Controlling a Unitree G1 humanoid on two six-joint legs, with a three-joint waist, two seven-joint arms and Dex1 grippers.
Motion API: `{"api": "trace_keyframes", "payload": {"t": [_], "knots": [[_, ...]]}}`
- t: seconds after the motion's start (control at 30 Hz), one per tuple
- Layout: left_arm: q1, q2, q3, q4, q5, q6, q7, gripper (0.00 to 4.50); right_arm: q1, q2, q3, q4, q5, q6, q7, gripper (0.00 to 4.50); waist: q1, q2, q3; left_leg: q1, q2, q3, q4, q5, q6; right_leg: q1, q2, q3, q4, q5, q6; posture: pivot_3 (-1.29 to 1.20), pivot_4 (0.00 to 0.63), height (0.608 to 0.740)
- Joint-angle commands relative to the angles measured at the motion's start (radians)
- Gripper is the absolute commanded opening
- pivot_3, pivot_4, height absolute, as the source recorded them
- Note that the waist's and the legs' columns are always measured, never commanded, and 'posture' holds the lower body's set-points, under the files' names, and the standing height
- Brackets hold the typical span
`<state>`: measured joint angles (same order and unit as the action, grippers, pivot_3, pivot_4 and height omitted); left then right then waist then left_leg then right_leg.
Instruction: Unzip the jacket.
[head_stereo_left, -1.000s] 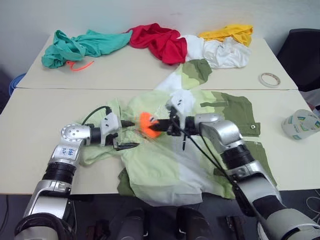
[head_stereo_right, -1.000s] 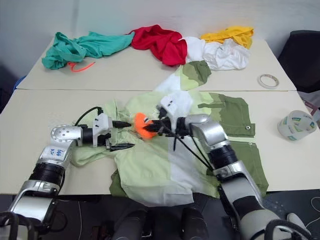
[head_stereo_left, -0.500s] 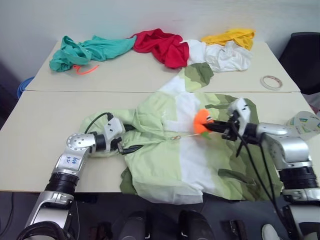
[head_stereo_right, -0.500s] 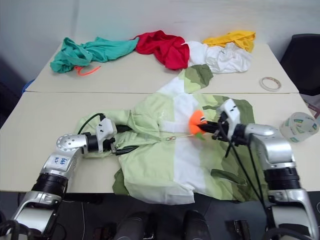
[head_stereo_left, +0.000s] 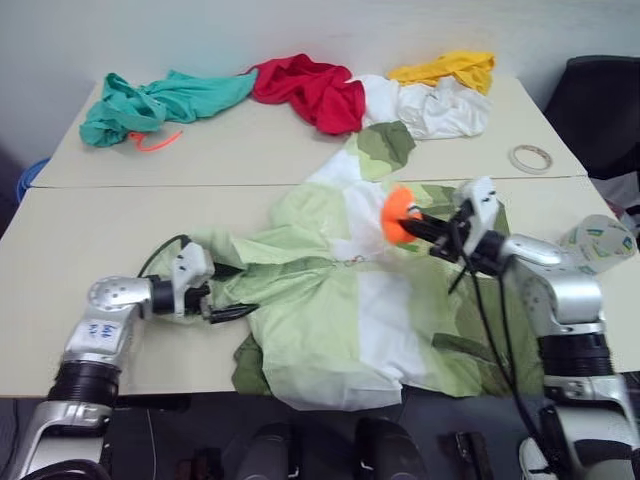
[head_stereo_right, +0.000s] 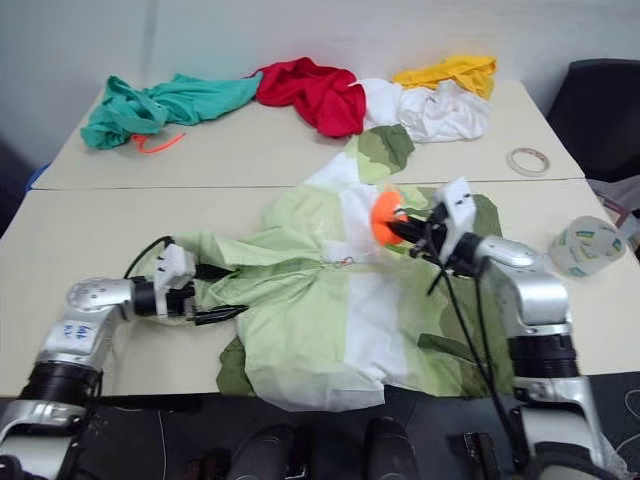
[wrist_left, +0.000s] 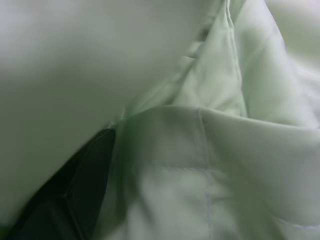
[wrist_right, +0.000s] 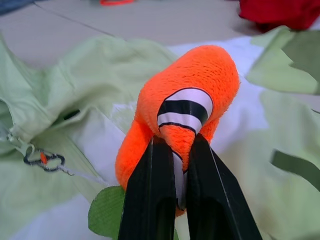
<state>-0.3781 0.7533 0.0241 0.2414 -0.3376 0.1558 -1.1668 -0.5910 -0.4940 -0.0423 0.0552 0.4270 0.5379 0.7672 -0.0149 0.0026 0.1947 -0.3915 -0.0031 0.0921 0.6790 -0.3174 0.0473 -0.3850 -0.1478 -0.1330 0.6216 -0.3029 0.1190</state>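
Right gripper (wrist_right: 172, 165) pinching fuzzy orange plush pull (wrist_right: 185, 107); could slip off. Left gripper (head_stereo_left: 228, 290) spread wide around lime-white-olive cloth jacket (head_stereo_left: 340, 310), could let it drag.

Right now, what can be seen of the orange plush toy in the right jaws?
The fuzzy orange plush toy, fish-like, has black-and-white stripes and a green leaf-shaped tag beneath. The right gripper has its jaws shut on its striped end, holding it above the lime, white and olive cloth jacket; a thin cord seems to lead toward the metal zipper ring.
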Motion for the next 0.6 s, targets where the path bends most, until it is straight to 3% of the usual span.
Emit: {"api": "trace_keyframes", "payload": {"t": [0.03,0.2,0.33,0.47,0.6], "knots": [[0.043,0.172,0.057,-0.186,-0.105,0.237,-0.105,4.50,-0.033,0.076,0.030,-0.031,0.007,-0.008,-0.028,0.01,-0.010,-0.001,0.000,-0.001,0.000,0.000,0.000,0.000,0.000,-0.002,0.000,0.000,0.001,0.000,0.000,0.00,0.150,0.740],[0.020,0.285,0.137,-0.323,-0.253,0.468,-0.126,4.50,-0.057,0.161,0.072,0.006,-0.021,-0.038,-0.038,0.01,-0.010,0.001,0.001,-0.007,-0.003,0.000,0.001,0.001,0.002,-0.007,0.001,0.002,0.003,0.000,0.000,0.00,0.150,0.740],[-0.038,0.273,0.156,-0.374,-0.272,0.480,-0.092,4.50,-0.077,0.205,0.080,0.037,-0.035,-0.063,-0.045,0.01,-0.011,0.001,0.001,-0.009,-0.003,-0.001,0.002,0.001,0.002,-0.008,0.002,0.002,0.003,0.000,0.000,0.00,0.150,0.740],[-0.152,0.150,0.104,-0.368,-0.230,0.387,-0.018,4.50,-0.093,0.247,0.084,0.062,-0.039,-0.082,-0.058,0.01,-0.012,0.001,0.001,-0.009,-0.003,0.000,0.002,0.001,0.002,-0.008,0.003,0.001,0.003,0.000,0.000,0.00,0.150,0.740],[-0.251,-0.003,-0.057,-0.247,-0.053,0.178,0.010,4.50,-0.108,0.281,0.084,0.076,-0.045,-0.093,-0.075,0.01,-0.009,0.000,0.001,-0.009,-0.003,0.000,0.003,0.001,0.002,-0.008,0.004,0.001,0.004,0.000,0.000,0.00,0.150,0.740]]}}
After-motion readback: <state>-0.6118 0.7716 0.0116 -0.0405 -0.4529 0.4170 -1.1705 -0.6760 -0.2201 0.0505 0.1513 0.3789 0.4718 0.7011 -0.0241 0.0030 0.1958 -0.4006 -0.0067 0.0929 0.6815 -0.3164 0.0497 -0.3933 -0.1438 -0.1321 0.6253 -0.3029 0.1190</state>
